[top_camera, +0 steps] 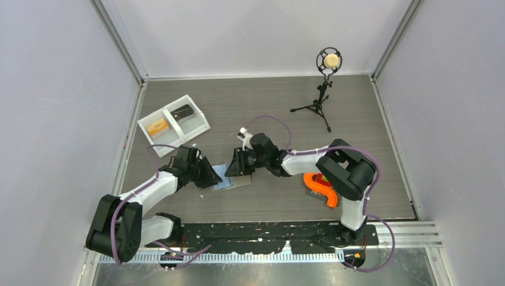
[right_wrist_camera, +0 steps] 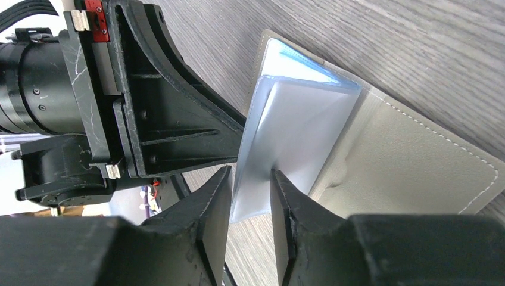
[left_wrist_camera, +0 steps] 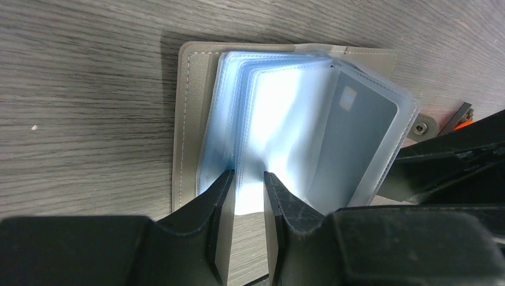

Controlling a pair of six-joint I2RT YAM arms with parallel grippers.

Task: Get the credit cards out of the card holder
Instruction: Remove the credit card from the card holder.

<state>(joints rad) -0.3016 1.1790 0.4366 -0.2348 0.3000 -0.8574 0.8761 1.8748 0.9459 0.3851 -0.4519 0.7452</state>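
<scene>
The card holder (top_camera: 229,179) lies open on the table between both arms. Its grey cover (left_wrist_camera: 189,119) carries a fan of clear light-blue sleeves (left_wrist_camera: 280,119). One sleeve holds a grey card (left_wrist_camera: 360,140). My left gripper (left_wrist_camera: 249,185) is at the near edge of the sleeves, jaws a narrow gap apart, with a sleeve edge lying across the tips. My right gripper (right_wrist_camera: 250,179) straddles one raised sleeve (right_wrist_camera: 292,137), jaws slightly apart and not pinching it. The cover (right_wrist_camera: 411,161) lies flat to its right. In the top view the left gripper (top_camera: 209,176) and right gripper (top_camera: 239,165) flank the holder.
A white two-compartment tray (top_camera: 199,113) stands at the back left with an orange card (top_camera: 158,126) and a dark card (top_camera: 183,111) in it. A microphone on a tripod (top_camera: 324,89) stands at the back right. An orange object (top_camera: 318,187) lies by the right arm's base.
</scene>
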